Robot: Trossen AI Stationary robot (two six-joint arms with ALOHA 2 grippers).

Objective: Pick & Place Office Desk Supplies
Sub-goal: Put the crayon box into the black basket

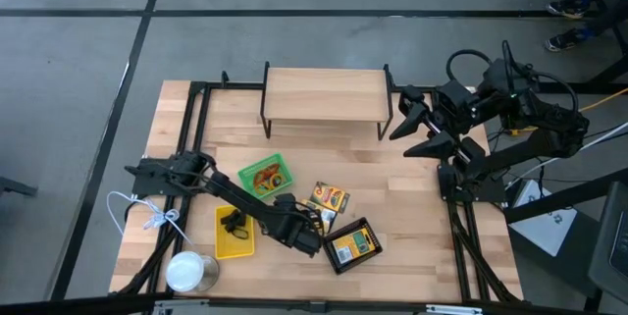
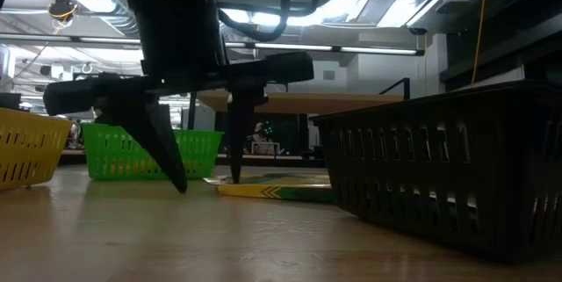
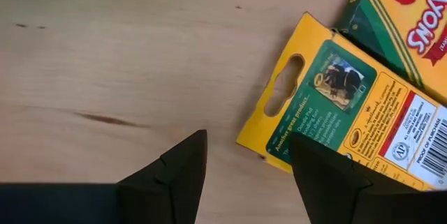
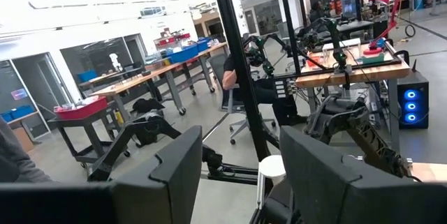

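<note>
My left gripper (image 1: 312, 225) (image 3: 248, 140) is open and low over the table, between the yellow tray (image 1: 234, 235) holding black clips and the black mesh tray (image 1: 351, 246), which holds one printed box. In the low view its fingertips (image 2: 208, 183) reach down to the tabletop. One finger stands at the hang-tab end of a yellow-green printed box (image 3: 335, 105) lying flat; a second box (image 3: 408, 15) (image 1: 330, 197) lies beside it. The green tray (image 1: 265, 176) holds orange loops. My right gripper (image 1: 399, 146) (image 4: 241, 140) waits open, raised at the table's far right. My left gripper has one finger (image 3: 321, 175) over the hang-tab end (image 3: 279, 123) of the flat printed box, coming from above and pointing down. The other finger stands on bare wood. I cannot tell whether the finger touches the box.
A wooden riser shelf (image 1: 324, 94) stands at the far edge. A white round can (image 1: 191, 271) sits at the near left corner, and a white cord (image 1: 142, 212) lies by the left edge. Bare wood (image 1: 412, 207) stretches right of the boxes.
</note>
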